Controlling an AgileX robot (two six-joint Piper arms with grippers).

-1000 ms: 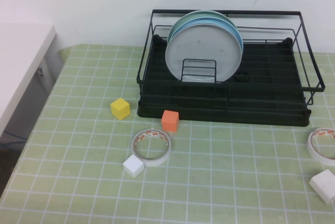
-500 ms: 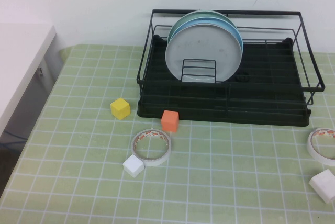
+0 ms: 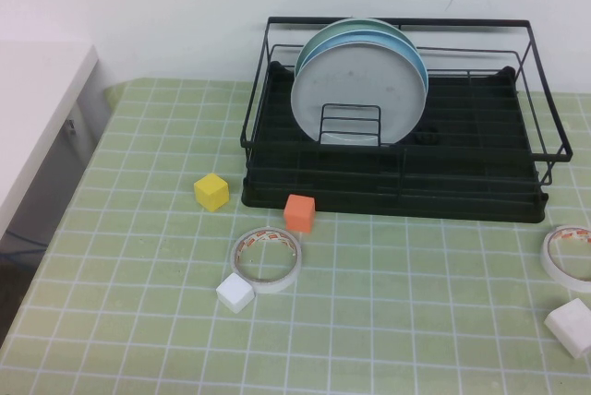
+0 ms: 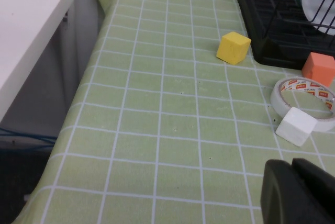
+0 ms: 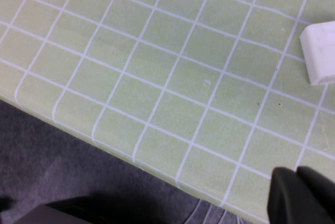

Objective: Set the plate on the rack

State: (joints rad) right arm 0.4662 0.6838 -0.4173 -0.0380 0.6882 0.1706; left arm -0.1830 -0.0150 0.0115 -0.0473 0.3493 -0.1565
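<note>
The pale grey plate [image 3: 358, 90] stands upright in the black wire rack [image 3: 480, 183], leaning on the small wire holder [image 3: 351, 125]. Light-blue plates [image 3: 417, 58] stand right behind it. Neither gripper shows in the high view. My left gripper [image 4: 293, 167] is shut and empty, high over the green table at the near left, well away from the rack [image 4: 272, 14]. My right gripper [image 5: 297, 174] is shut and empty, over the table's near edge at the right.
In front of the rack lie a yellow cube [image 3: 211, 192], an orange cube [image 3: 299, 212], a tape roll [image 3: 266, 259] and a white cube [image 3: 235, 293]. Another tape roll [image 3: 568, 257] and a white block [image 3: 571, 326] lie at the right. A white counter [image 3: 37, 109] stands at the left.
</note>
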